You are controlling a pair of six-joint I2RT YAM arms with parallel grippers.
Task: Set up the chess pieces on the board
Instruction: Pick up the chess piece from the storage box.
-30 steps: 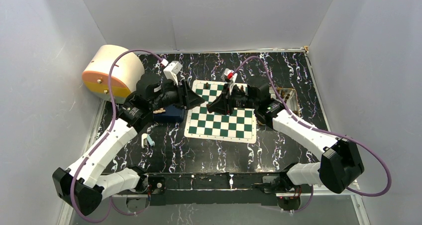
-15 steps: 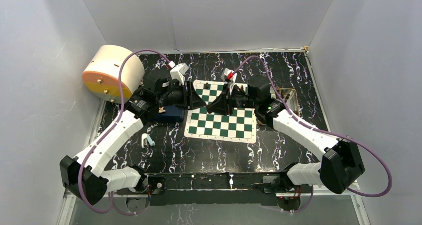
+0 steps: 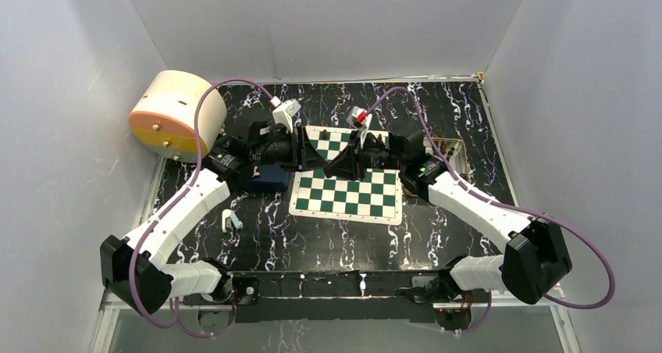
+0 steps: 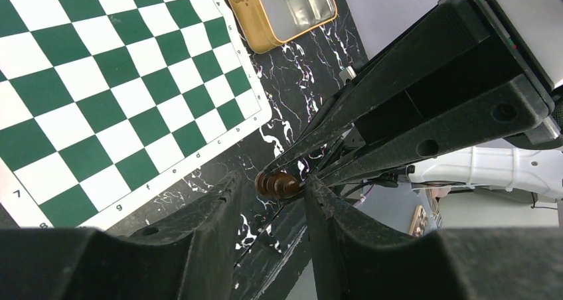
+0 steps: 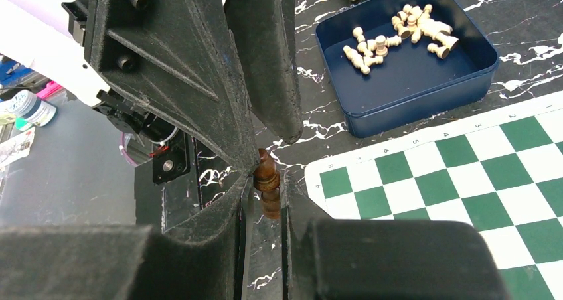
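Above the far left part of the board (image 3: pixel 347 195), my two grippers meet tip to tip. My right gripper (image 5: pixel 267 180) is shut on a brown chess piece (image 5: pixel 267 194), which lies sideways between its fingers. My left gripper (image 4: pixel 273 180) stands open around the free end of that same chess piece (image 4: pixel 277 184), with a narrow gap on one side. A few dark pieces (image 3: pixel 324 136) stand on the board's far row. In the top view both grippers (image 3: pixel 332 164) hide the held piece.
A gold tin (image 4: pixel 265 14) with dark pieces lies off the board's right side. A blue tray (image 5: pixel 411 94) holding several pale pieces (image 5: pixel 398 34) sits left of the board. A cream and orange drum (image 3: pixel 176 115) stands far left. A small pale object (image 3: pixel 230 220) lies near left.
My left arm has come down a little until its fingers reach the right gripper's tips, and its jaws have narrowed around the piece. The right arm has not moved.
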